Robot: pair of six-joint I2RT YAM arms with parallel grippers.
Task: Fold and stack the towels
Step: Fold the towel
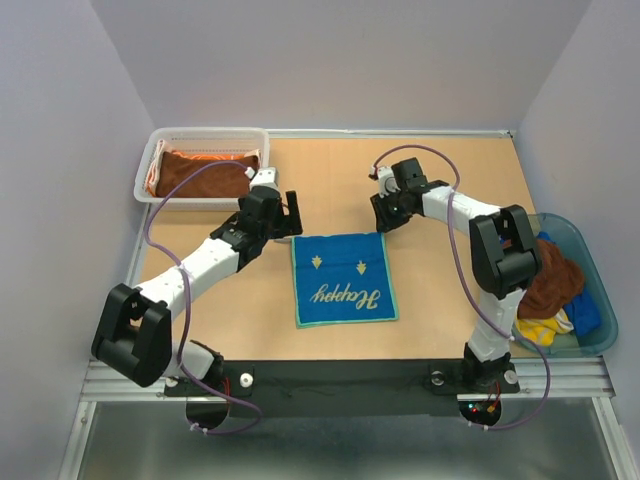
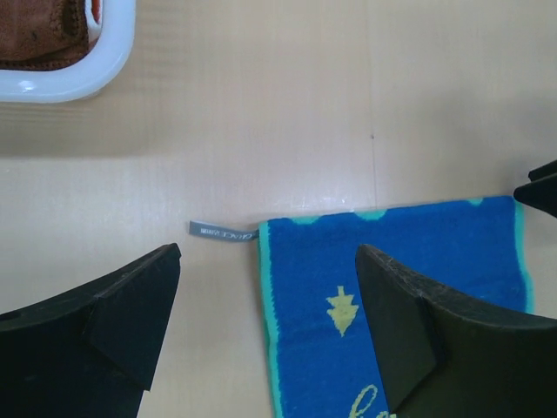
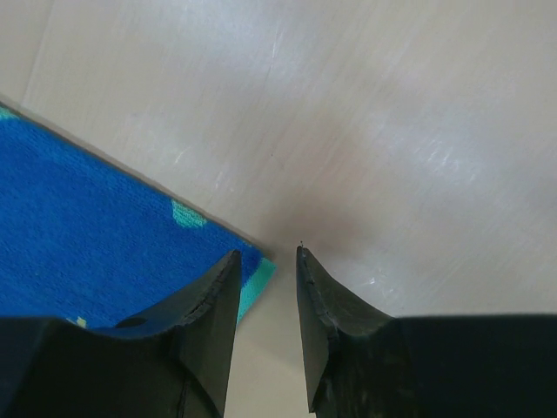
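A blue towel [image 1: 343, 280] with a teal border, yellow tree prints and yellow lettering lies flat on the table's middle. My left gripper [image 1: 291, 216] is open and hovers over the towel's far left corner [image 2: 392, 270], one finger on each side of the edge; a grey label [image 2: 222, 232] sticks out there. My right gripper [image 1: 386, 216] hovers at the far right corner [image 3: 87, 235], its jaws a narrow gap apart with the towel's corner between them. A dark brown towel [image 1: 205, 170] lies folded in the white basket [image 1: 150, 150] over an orange one.
The basket stands at the far left and its rim shows in the left wrist view [image 2: 104, 61]. A translucent tub [image 1: 598, 280] at the right edge holds a brown towel [image 1: 555, 280] with yellow and blue cloths.
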